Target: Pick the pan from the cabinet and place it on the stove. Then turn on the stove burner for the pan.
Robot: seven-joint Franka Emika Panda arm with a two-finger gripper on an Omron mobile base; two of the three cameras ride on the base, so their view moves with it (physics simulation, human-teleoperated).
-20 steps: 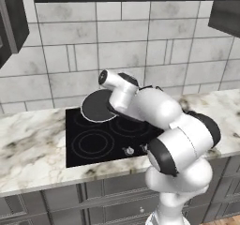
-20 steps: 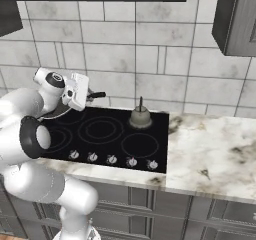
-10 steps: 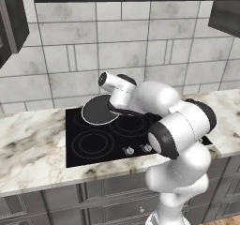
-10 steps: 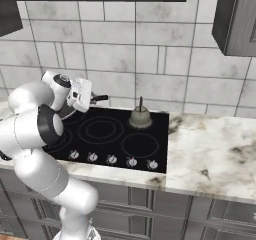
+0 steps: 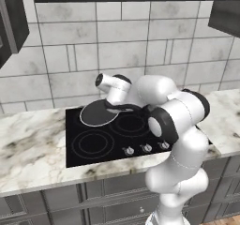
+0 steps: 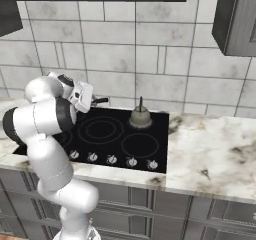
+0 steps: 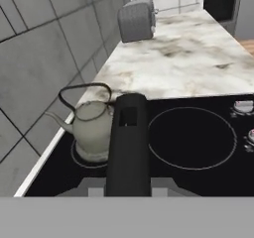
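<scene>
The stove (image 5: 101,144) looks like glossy black glass with small silvery metal knobs (image 6: 112,159); the pan (image 5: 97,113) has a matt black inside; the kettle (image 7: 92,125) seems dull grey metal; the counter (image 7: 178,58) is smooth veined marble; the wall tiles (image 5: 117,46) look smooth grey stone.

A round shallow pan (image 5: 97,113), black inside with a pale rim, is held slightly tilted over the rear left of the flat black glass stove (image 5: 93,146), its long black handle (image 7: 128,143) pointing toward the cooktop's middle.
</scene>
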